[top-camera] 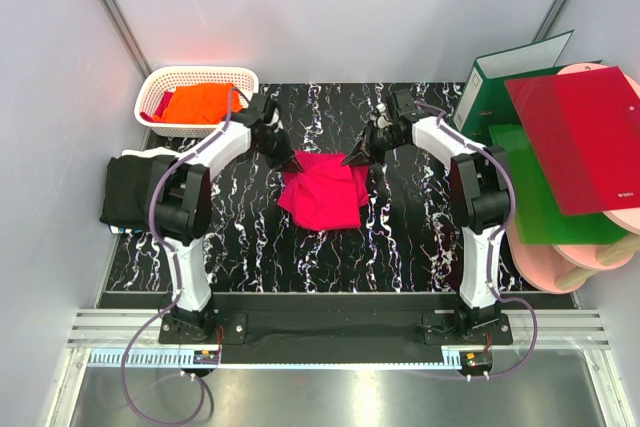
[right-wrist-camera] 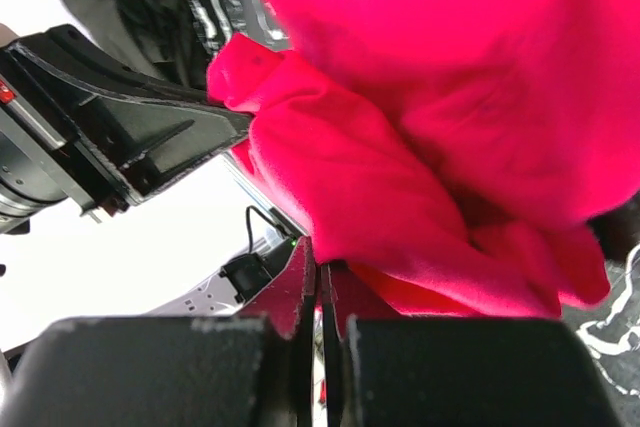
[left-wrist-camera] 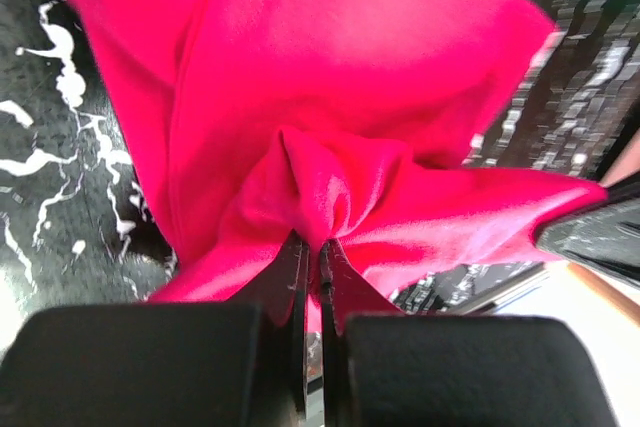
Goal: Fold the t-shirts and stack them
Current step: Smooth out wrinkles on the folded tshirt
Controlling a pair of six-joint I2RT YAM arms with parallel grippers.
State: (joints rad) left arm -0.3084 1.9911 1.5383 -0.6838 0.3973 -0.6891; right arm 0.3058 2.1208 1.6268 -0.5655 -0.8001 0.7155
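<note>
The crimson-pink t-shirt [top-camera: 322, 190] hangs bunched over the middle of the black marbled table, held by its two far corners. My left gripper [top-camera: 297, 164] is shut on its left corner, with cloth [left-wrist-camera: 330, 97] pinched between the fingers. My right gripper [top-camera: 349, 160] is shut on the right corner, and the shirt [right-wrist-camera: 450, 117] fills the right wrist view. The orange t-shirt [top-camera: 198, 102] lies in the white lattice basket [top-camera: 245, 77] at the far left. The black t-shirt [top-camera: 130, 190] lies folded at the left table edge.
A red glossy folder [top-camera: 580, 137], a green folder [top-camera: 545, 202], a green binder [top-camera: 500, 77] and pink round boards [top-camera: 580, 257] are piled at the right. Grey walls close in both sides.
</note>
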